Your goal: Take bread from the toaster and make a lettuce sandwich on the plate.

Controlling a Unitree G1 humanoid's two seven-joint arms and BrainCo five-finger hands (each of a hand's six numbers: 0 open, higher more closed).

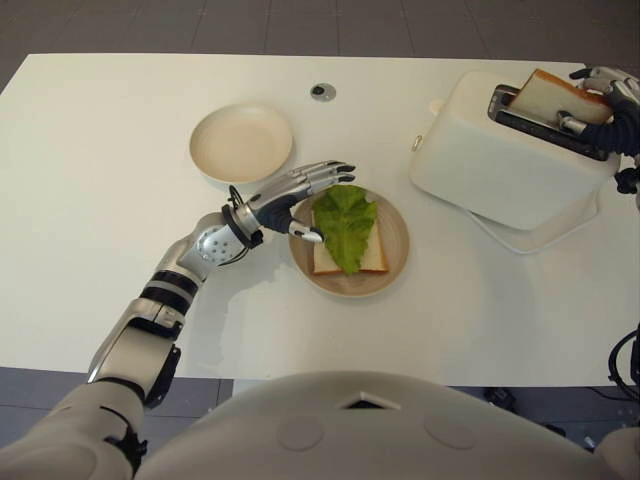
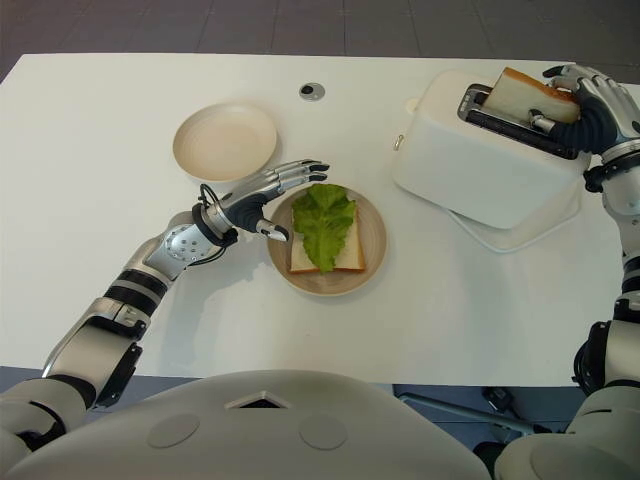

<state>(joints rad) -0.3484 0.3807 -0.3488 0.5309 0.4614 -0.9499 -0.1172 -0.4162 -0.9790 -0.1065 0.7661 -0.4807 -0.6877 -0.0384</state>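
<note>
R: my right hand [image 2: 592, 100] grips the slice [image 2: 520, 90] in the tilted toaster [image 2: 470, 165] | L: my left hand [image 2: 262, 195] open by plate [image 2: 372, 240] | risk: slice snags, toaster topples

Matt, smooth white across the table [image 1: 100, 150]. Satin, plastic-looking cream shell on the toaster [image 1: 480, 160] at two o'clock, dark metal lining its slot. Porous crumb and tan crust on the bread slice [image 1: 550, 95]. Crinkled, faintly glossy lettuce leaf [image 1: 347, 222] at centre, on a matt beige plate [image 1: 395, 250]. Shiny silver casing, black rubbery-looking fingertips on left hand [image 1: 285, 200] and right hand [image 2: 595, 100].
</note>
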